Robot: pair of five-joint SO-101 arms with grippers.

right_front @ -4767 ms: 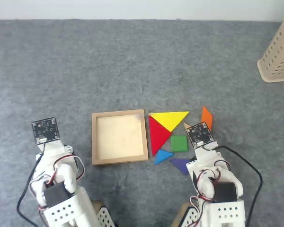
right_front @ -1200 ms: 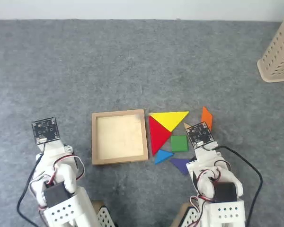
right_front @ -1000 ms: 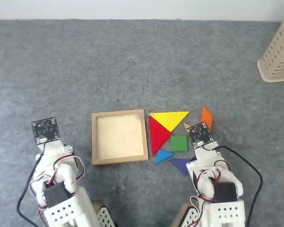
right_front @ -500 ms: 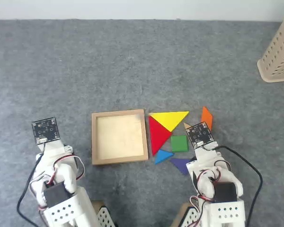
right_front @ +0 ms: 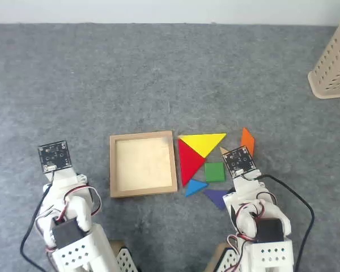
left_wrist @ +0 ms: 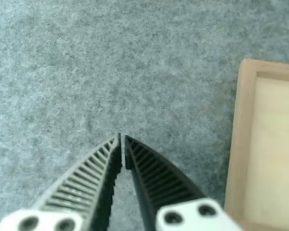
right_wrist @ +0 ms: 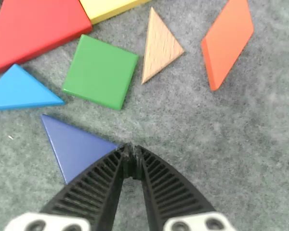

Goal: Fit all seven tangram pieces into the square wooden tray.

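Observation:
The square wooden tray (right_front: 143, 164) lies with nothing in it; its edge (left_wrist: 236, 144) shows in the left wrist view. To its right lie the pieces: red triangle (right_front: 189, 161), yellow triangle (right_front: 203, 143), green square (right_front: 214, 171), light blue triangle (right_front: 195, 186), dark blue triangle (right_front: 217, 197), orange parallelogram (right_front: 247, 140) and a plain wood triangle (right_wrist: 160, 46). My right gripper (right_wrist: 131, 150) is shut, its tips just beside the dark blue triangle (right_wrist: 74, 147). My left gripper (left_wrist: 121, 140) is shut over bare carpet, left of the tray.
Grey carpet covers the table. A cream perforated basket (right_front: 333, 59) stands at the far right edge. Both arm bases sit at the near edge, the left one (right_front: 68, 226) and the right one (right_front: 258, 226).

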